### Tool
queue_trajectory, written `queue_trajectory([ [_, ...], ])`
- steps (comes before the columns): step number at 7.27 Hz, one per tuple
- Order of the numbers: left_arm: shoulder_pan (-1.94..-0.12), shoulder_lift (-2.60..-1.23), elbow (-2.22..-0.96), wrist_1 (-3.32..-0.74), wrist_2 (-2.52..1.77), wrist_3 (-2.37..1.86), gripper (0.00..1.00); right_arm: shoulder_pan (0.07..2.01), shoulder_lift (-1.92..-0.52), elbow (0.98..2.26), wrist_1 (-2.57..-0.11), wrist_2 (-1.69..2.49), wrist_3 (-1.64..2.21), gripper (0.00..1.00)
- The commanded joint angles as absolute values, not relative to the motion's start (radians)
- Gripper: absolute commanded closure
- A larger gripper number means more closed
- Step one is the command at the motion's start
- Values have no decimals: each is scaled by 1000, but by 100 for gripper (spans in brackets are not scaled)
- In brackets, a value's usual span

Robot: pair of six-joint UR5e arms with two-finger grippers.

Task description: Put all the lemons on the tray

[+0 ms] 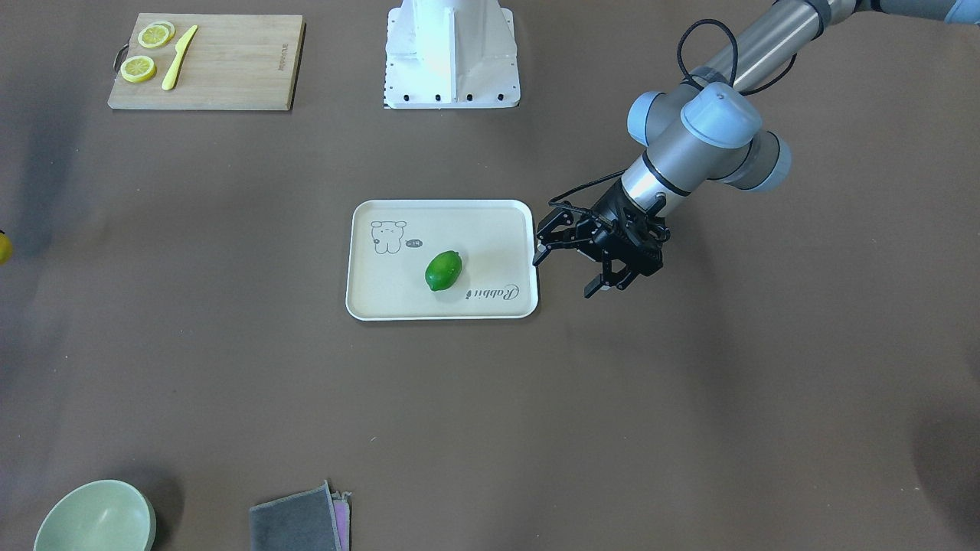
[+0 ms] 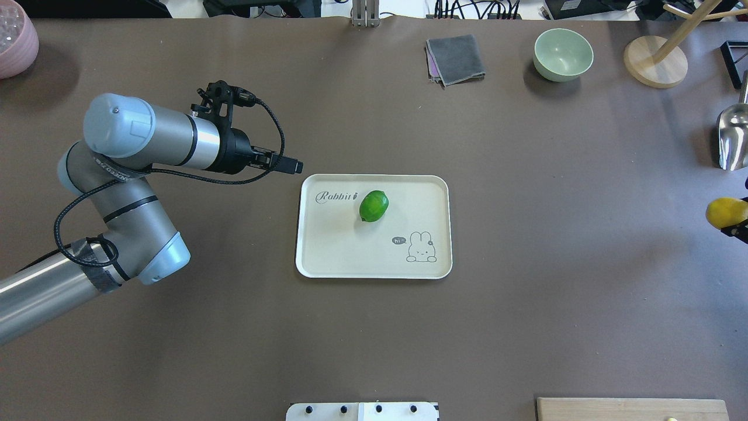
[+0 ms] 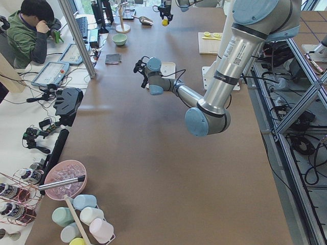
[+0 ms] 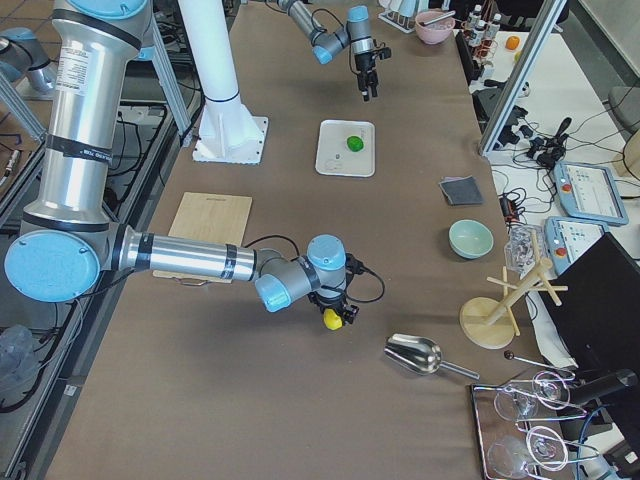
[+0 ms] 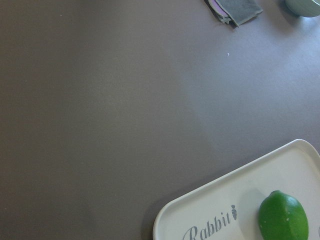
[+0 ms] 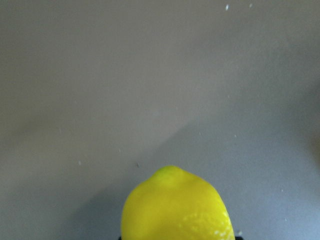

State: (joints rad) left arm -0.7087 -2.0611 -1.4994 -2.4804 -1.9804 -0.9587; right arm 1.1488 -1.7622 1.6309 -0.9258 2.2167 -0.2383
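Observation:
The glossy green lemon (image 1: 443,270) lies on the cream tray (image 1: 490,237), near the "Rabbit" print; it also shows in the overhead view (image 2: 374,206) and the left wrist view (image 5: 283,222). My left gripper (image 1: 566,274) is open and empty, just off the tray's short edge on the robot's left. The yellow lemon (image 2: 723,211) is held above the table at the far right edge of the overhead view. My right gripper (image 2: 731,221) is shut on it. The lemon fills the bottom of the right wrist view (image 6: 175,207).
A wooden cutting board (image 1: 230,69) with lemon slices and a yellow knife lies near the robot's base. A green bowl (image 2: 563,54), a grey cloth (image 2: 456,58), a wooden stand (image 2: 653,61) and a metal scoop (image 2: 733,137) lie at the far right side.

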Motion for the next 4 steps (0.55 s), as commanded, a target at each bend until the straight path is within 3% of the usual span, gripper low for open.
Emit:
queue_trajectory([
  [1,-709,-2062,-1503,-2480,-1982,-959,1,1051,-1691,1705,-927,2301,305,100],
  [4,-730,-2027,-1503,-2459,-1988,-890,1,788,-1401,1736,-933,2278,1040,100],
])
